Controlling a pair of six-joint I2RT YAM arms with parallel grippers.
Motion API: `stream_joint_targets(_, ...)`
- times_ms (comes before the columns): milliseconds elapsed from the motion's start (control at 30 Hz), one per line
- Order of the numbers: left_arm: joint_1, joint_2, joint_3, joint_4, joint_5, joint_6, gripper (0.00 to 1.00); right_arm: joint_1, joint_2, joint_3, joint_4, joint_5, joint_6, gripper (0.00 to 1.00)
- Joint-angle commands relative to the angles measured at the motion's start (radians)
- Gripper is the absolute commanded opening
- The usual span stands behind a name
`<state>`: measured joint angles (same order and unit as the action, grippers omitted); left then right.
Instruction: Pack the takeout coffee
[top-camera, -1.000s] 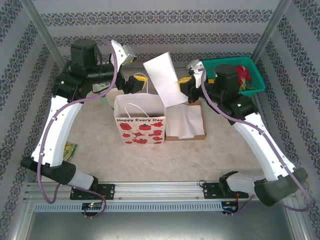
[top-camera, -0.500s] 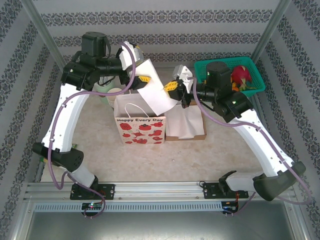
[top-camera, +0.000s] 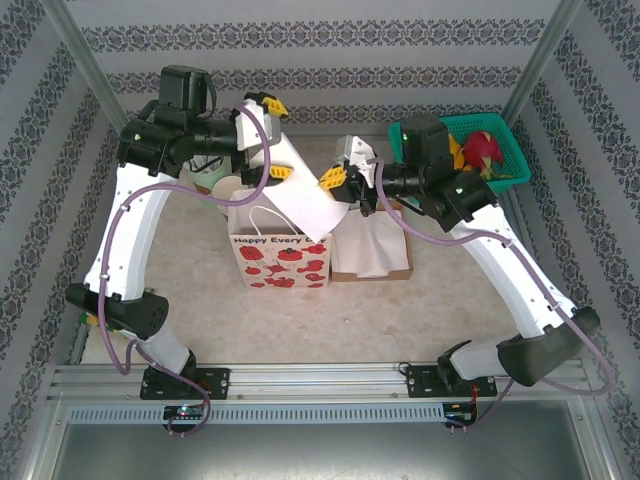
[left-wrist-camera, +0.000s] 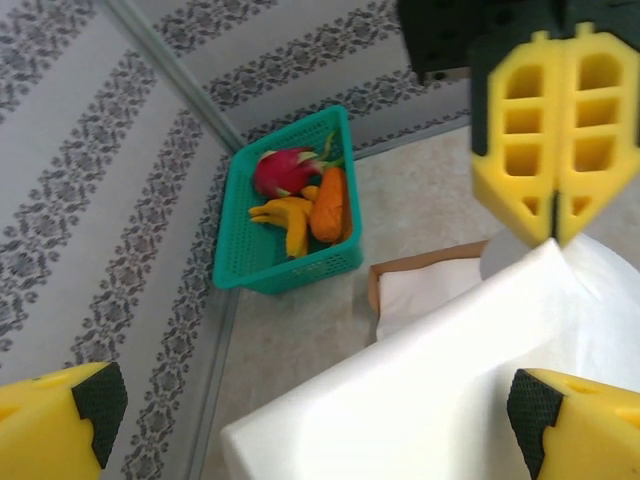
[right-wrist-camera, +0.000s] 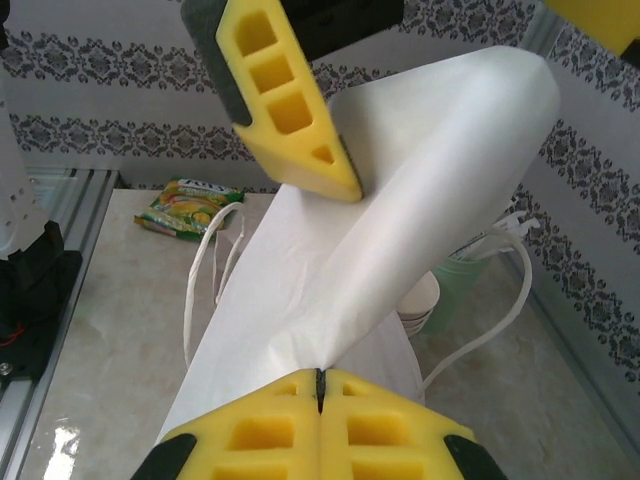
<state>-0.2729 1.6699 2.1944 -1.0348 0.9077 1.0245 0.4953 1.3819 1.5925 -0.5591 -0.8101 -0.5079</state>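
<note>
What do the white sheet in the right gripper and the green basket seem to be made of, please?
The white sheet looks like thin matte paper, perhaps tissue: it bends in soft folds and creases at the pinch. The green basket is probably moulded plastic: uniform colour, thin slotted lattice walls.

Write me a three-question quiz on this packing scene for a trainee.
1. True or false: the right gripper is pinched shut on an edge of the white sheet.
2. Where does the green basket of fruit sit? A) at the far right corner of the table; B) inside the printed gift bag; C) between the two arm bases.
3. Fill in: the left gripper has its jaws ____, with one finger on either side of the sheet.

Key: 1 true; 2 A; 3 open.
</note>
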Motion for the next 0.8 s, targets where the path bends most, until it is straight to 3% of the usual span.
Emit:
stream_joint_targets(0, 0.005, 0.022, 0.038, -0.111, 0.082, 0.144, 1.00, 0.008, 0.009, 0.057, -0.017, -0.058, -0.080, 0.00)
stream_joint_targets(133, 0.006, 0.063, 0.096, -0.190, 0.064, 0.181, 0.91, 0.008, 0.030, 0.105, -0.054, -0.058, -0.143, 0.00)
stream_joint_targets(267, 0.005, 0.071, 0.106, -0.203, 0.010, 0.176, 0.74, 0.008, 0.049, 0.136, -0.074, -0.063, -0.183, 0.00)
stream_joint_targets(433, 0.006, 0.050, 0.087, -0.172, -0.052, 0.140, 0.64, 0.009, 0.049, 0.137, -0.082, -0.040, -0.215, 0.00)
stream_joint_targets(567, 0.006, 0.029, 0.087, -0.170, -0.078, 0.117, 0.43, 0.009, 0.051, 0.127, -0.082, -0.003, -0.230, 0.00)
stream_joint_targets(700, 0.006, -0.017, 0.056, -0.148, -0.111, 0.079, 0.05, 0.011, 0.051, 0.111, -0.092, 0.029, -0.220, 0.00)
stream_joint_targets(767, 0.005, -0.056, 0.010, -0.113, -0.138, 0.056, 0.00, 0.016, 0.044, 0.091, -0.083, 0.047, -0.203, 0.00)
